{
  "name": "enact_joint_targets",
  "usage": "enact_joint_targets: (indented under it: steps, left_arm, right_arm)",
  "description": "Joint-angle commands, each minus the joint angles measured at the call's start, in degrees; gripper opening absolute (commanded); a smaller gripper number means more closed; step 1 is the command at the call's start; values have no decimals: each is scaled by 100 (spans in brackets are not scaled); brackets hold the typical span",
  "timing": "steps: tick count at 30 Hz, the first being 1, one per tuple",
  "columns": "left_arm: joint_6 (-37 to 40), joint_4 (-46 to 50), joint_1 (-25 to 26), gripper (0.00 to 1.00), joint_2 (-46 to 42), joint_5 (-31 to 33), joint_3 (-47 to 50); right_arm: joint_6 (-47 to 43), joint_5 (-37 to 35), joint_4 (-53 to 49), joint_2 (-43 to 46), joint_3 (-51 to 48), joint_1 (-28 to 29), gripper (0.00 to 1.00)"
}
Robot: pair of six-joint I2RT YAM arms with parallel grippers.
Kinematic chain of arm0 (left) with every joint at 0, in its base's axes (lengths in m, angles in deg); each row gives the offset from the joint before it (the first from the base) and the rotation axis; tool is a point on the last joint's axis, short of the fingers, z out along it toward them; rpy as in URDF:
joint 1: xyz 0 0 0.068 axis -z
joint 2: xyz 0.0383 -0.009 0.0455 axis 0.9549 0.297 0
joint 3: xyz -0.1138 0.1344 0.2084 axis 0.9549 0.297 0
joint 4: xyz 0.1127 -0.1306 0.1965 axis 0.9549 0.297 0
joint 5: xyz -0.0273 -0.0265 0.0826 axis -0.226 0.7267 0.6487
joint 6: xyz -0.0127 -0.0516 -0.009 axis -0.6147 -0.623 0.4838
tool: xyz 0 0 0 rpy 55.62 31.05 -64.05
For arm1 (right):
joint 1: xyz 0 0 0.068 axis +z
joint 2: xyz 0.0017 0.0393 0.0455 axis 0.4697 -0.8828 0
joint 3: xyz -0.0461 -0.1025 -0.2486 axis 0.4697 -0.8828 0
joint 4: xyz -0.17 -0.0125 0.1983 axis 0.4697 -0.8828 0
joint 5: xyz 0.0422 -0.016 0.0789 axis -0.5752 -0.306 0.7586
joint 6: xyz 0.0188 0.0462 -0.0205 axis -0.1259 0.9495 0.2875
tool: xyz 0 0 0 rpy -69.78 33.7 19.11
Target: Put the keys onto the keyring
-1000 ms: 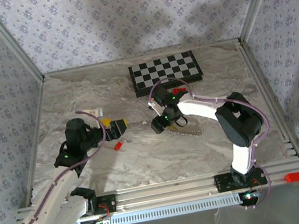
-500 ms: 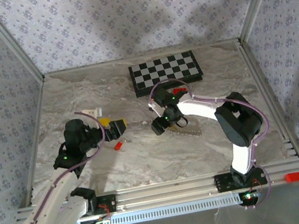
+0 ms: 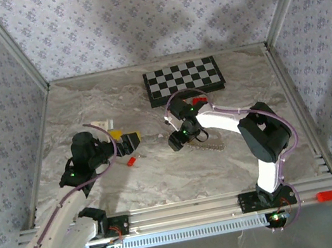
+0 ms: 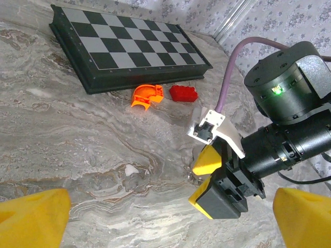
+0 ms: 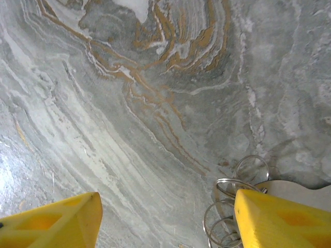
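On the marbled table (image 3: 100, 187) both my pincers are released: the left pincer (image 4: 168, 219) spread wide, the right pincer (image 5: 166, 209) gaping over bare stone, one finger just at the keyring (image 5: 230, 195); its thin silvery loops look light, floppy and slippery, so I'd pinch one strand edgewise; the keys (image 3: 131, 161), flat and silvery, lie near my right pincer.
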Motion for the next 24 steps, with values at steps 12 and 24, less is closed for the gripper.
enact_joint_targets:
  steps: [12,24]
  left_arm:
    - [131,36,36,100,-178,61,-140]
    - [131,29,36,100,-203,78,-87]
  right_arm:
    - [-1,98,-262,175,-112,-98,71]
    - [-48,213,-208,120,219,-341,72]
